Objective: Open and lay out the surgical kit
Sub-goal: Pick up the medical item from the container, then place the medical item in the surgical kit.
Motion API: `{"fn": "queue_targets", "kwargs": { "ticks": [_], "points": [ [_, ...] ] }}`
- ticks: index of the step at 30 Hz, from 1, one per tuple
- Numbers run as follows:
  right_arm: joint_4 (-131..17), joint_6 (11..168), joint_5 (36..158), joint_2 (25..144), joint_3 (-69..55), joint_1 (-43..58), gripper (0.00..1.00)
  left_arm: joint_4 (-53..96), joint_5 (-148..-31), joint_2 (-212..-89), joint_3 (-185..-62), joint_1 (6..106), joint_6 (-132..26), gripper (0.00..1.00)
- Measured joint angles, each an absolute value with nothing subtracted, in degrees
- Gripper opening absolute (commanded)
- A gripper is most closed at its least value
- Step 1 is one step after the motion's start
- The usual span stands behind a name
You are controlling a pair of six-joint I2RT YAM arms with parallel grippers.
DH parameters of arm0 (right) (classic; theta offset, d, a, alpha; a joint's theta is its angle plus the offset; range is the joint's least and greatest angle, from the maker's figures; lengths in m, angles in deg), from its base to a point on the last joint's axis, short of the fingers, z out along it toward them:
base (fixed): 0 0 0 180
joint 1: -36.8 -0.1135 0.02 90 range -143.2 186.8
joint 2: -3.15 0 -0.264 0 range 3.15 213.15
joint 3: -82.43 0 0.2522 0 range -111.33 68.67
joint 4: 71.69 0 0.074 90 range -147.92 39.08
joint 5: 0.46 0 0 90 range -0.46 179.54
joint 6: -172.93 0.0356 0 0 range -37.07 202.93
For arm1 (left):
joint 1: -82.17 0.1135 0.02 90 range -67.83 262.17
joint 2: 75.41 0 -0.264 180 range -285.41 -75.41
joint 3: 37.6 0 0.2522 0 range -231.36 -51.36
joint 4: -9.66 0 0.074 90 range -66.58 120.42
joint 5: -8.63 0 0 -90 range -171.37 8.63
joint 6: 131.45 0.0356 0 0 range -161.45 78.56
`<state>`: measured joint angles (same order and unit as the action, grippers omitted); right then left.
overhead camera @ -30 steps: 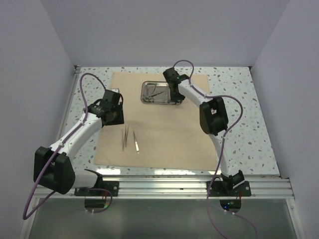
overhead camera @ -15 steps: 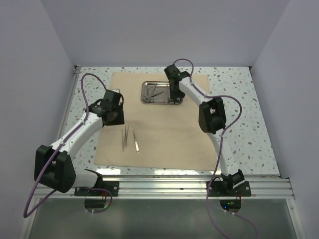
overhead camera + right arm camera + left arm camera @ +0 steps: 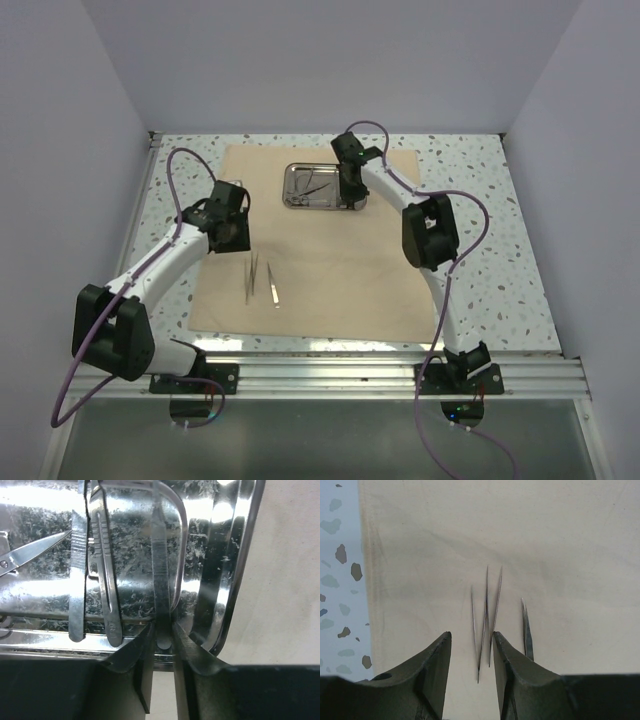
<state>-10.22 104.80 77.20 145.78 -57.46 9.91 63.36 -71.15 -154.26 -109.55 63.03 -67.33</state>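
steel instrument (image 3: 160, 570) is clenched by the right end effector (image 3: 162, 630), newly edged over the tray (image 3: 235, 555), likely for laying out; left end effector (image 3: 471, 639) is released.

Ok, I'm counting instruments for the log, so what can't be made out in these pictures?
Top view: the instruments in the steel tray are too small to count; the right gripper covers part of it.
Right wrist view: the scissors run off the left edge, the gripped flat handle off the top.
Left wrist view: a finger of the left gripper hides the near end of the rightmost instrument on the cloth.
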Motion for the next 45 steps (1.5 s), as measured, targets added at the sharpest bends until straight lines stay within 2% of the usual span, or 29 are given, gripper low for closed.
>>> {"fn": "queue_targets", "kwargs": {
  "ticks": [4, 6, 24, 29, 41, 45],
  "points": [
    [-12.2, 104.4, 78.4, 144.7, -55.2, 9.5, 0.09, 63.3, -71.1, -154.4, -109.6, 63.0, -67.3, 0.42],
    [-12.8, 104.3, 78.8, 144.4, -54.6, 9.5, 0.0, 63.3, -71.2, -154.4, -109.6, 63.0, -67.3, 0.42],
    [-5.0, 102.7, 79.9, 147.0, -62.7, 9.1, 0.0, 63.3, -71.6, -155.9, -113.8, 63.0, -66.9, 0.43],
    [-5.6, 102.2, 79.6, 139.7, -52.2, 8.9, 0.0, 63.0, -71.7, -159.6, -119.1, 63.0, -65.0, 0.45],
    [-9.9, 103.6, 78.7, 106.9, -18.1, 8.9, 0.0, 60.5, -72.8, -176.6, -138.8, 62.3, -63.3, 0.45],
    [-12.3, 106.1, 79.7, 96.4, -2.9, 8.9, 0.0, 60.5, -72.7, -183.2, -145.5, 59.6, -63.4, 0.45]
  ]
}}
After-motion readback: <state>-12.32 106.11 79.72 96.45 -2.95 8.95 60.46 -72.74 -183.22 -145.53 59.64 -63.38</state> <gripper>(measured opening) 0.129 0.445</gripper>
